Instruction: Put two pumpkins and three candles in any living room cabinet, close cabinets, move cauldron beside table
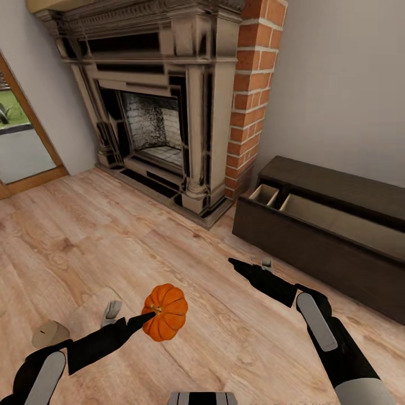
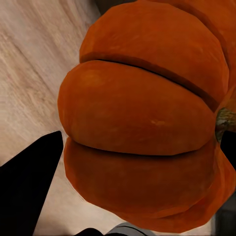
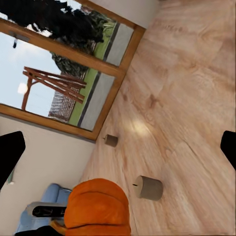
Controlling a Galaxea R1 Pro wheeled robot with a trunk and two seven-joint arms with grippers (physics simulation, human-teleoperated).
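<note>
The left tool [image 1: 147,316] is holding one ribbed orange pumpkin [image 1: 165,311] up over the wood floor [image 1: 84,236], its dark fingers clamped on the fruit at the stem side; the left wrist view is showing a black finger [image 2: 29,182] on either flank of the smooth, lobed rind. The right tool [image 1: 239,264] is hanging free with its fingers apart and nothing between them, pointing toward the fireplace [image 1: 163,101].

By my reading, the step in hand is carrying this pumpkin to the cabinet [image 1: 326,236], the low dark-brown unit standing against the wall beside the brick column [image 1: 253,95]. Its drawer is standing pulled out, showing pale, divided compartments, so the next move is calling for a swing of the held fruit rightward over that opening, then a gentle lowering before letting go.

A squat beige candle [image 1: 49,333] is lying on the floor near the left arm, and the right wrist view is showing two such cylinders, one candle [image 3: 148,188] near the pumpkin and another [image 3: 111,140] by the window [image 3: 59,69], all waiting their turn.
</note>
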